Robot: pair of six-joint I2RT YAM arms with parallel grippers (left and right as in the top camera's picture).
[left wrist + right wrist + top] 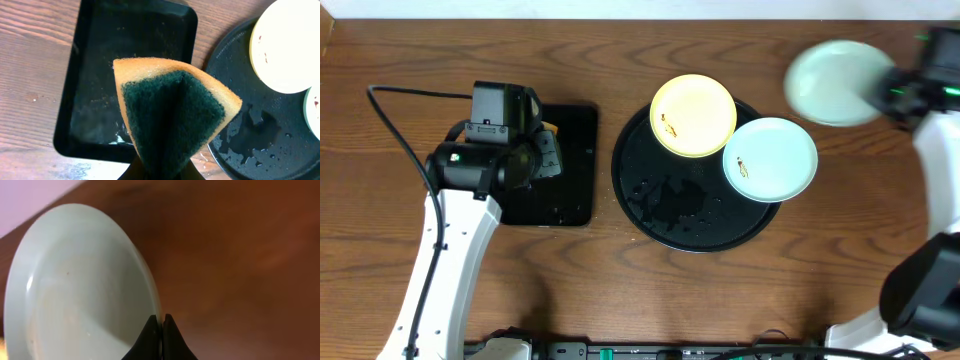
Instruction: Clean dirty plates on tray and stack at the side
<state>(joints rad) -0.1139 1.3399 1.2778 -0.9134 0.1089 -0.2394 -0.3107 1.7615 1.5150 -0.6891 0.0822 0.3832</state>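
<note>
Progress: one pale mint-blue round plate [75, 290], clamped in my right claw [161, 319], is off the glossy black round tray [655, 205]; my left claw [538, 150] pinches a green-faced sponge [175, 115]. The pale yellow plate [693, 115] and second mint plate [770, 158] sit there, smudged.

no text, label, brand, number or sign can be read in any of the three views.
</note>
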